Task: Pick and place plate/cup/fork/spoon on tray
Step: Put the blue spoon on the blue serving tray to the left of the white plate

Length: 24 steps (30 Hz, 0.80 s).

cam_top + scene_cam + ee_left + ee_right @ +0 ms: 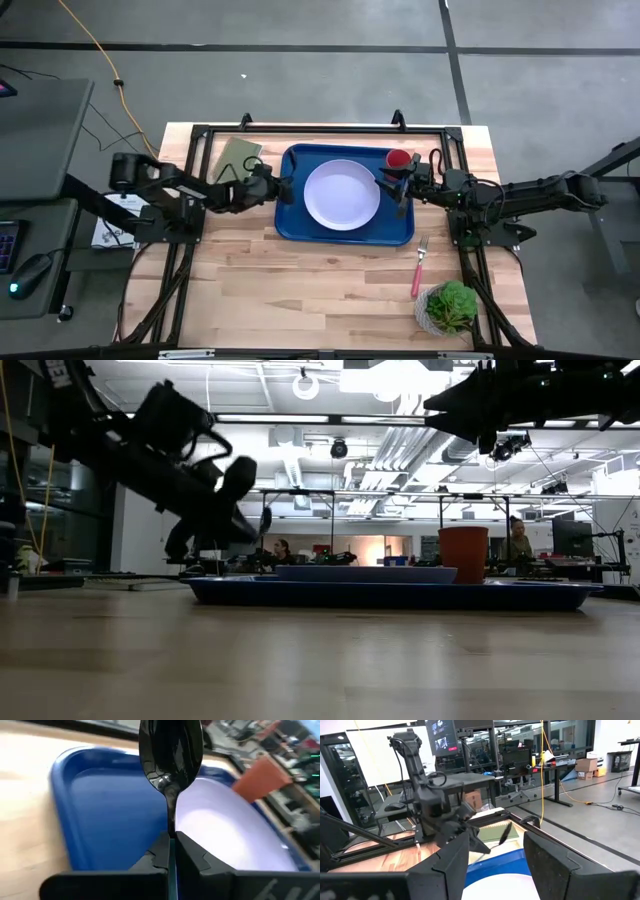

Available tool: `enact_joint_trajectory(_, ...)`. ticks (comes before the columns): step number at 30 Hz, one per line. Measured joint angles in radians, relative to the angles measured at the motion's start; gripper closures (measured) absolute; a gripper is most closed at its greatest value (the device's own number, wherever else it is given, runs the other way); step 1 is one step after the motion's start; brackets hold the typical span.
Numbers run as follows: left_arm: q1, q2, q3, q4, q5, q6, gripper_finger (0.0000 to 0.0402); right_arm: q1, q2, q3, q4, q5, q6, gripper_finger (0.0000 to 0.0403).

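The blue tray [292, 222] lies at the table's far middle. On it rest the pale plate [342, 194] and, in its far right corner, the red cup [398, 159], upright on its base [463, 553]. My left gripper [277, 188] is over the tray's left rim, shut on the spoon [170, 750]. My right gripper [495, 865] is open and empty, raised over the tray's right side [397, 187] next to the cup. The pink-handled fork [419, 268] lies flat on the table, near the tray's near right corner. My left gripper pinches the spoon's teal handle [171, 879] between its two fingers, which lie along the spoon. The neck [171, 815] and dark bowl stick out ahead of the fingertips. The fingers come from the table's left. The spoon is lifted clear over the tray's left part.
A flat olive-green rectangle [238, 158] lies left of the tray at the far edge. A small green plant [450, 306] stands at the near right corner. Bare wood [300, 290] fills the table's near half. People sit in the room beyond [281, 550].
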Motion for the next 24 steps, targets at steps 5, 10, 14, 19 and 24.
enact_joint_trajectory(5,0.011,0.062,0.003,0.001,-0.020,-0.018,0.0401,0.000,0.000,0.000,0.000,0.002,0.000,0.0222)
enact_joint_trajectory(10,0.005,0.106,0.032,0.001,-0.035,-0.012,0.0401,0.000,0.000,0.000,0.000,0.004,0.006,0.0222)
enact_joint_trajectory(14,-0.001,0.159,0.055,-0.003,-0.056,-0.005,0.0401,0.000,0.000,0.000,0.000,0.003,0.011,0.0222)
enact_joint_trajectory(19,-0.001,0.226,0.078,-0.006,-0.068,-0.013,0.0401,0.000,0.000,0.000,0.000,0.003,0.011,0.0222)
enact_joint_trajectory(24,-0.001,0.259,0.085,0.001,-0.113,-0.066,0.0401,0.000,0.000,0.000,0.000,0.003,0.011,0.0222)
